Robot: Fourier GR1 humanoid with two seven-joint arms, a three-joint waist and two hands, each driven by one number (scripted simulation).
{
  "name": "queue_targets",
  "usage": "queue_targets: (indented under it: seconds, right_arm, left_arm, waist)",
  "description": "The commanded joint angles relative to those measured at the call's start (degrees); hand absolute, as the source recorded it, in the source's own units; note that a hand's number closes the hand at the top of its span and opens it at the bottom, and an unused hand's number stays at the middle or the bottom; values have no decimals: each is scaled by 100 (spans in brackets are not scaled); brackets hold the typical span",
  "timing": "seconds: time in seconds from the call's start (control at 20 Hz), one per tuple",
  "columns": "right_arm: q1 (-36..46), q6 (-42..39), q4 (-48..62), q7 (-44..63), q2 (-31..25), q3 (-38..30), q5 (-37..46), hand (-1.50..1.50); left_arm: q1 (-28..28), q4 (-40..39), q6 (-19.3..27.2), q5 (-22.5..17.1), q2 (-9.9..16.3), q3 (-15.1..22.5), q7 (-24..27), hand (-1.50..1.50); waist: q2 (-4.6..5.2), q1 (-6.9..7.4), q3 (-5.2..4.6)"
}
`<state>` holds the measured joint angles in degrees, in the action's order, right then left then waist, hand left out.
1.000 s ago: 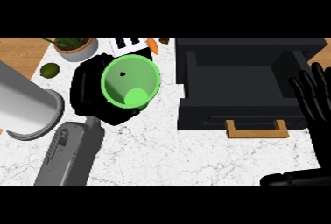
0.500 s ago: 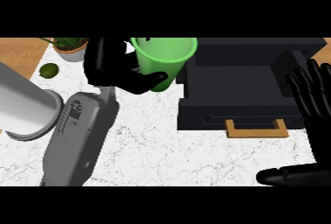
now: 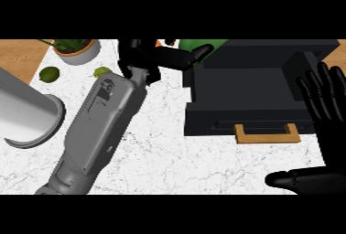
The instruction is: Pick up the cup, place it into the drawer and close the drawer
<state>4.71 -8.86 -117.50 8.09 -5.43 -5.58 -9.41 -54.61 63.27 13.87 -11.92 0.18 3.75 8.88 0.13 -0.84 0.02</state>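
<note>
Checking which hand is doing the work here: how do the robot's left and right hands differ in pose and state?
The left hand is extended to the counter's far side, fingers curled round the green cup beside the black open drawer; the right hand shows at the view's right edge, fingers straight and spread, holding nothing. Both are black.

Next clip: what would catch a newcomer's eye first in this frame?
The long grey left forearm sweeps diagonally up the marble counter, its black left hand curled round a bright green cup at the back, beside the open black drawer. The right hand rests open at the right edge, fingers up.
</note>
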Motion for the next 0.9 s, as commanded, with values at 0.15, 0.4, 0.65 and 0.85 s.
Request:
queue_targets:
  seconds: [0.15, 0.4, 0.65, 0.85]
  right_arm:
    - [126, -11, 72, 125, -71, -23, -20, -150]
    - [25, 146, -200, 282, 63, 144, 101, -150]
    - [336, -134, 376, -8, -173, -250, -247, -150]
    - [336, -140, 202, 31, -167, -127, -173, -150]
  left_arm:
    - [-687, -1130, 546, -506, -18, 560, 291, 150]
    - [-1267, -2155, 660, -879, -18, 655, 720, 150]
    - [-1731, -3020, 865, -1320, -18, 913, 924, 150]
    - [-1927, -3356, 1022, -1745, -18, 1573, 951, 150]
  waist:
    - [1, -32, 0]
    - [12, -83, -1]
    - [43, -142, 3]
    - [61, -278, 4]
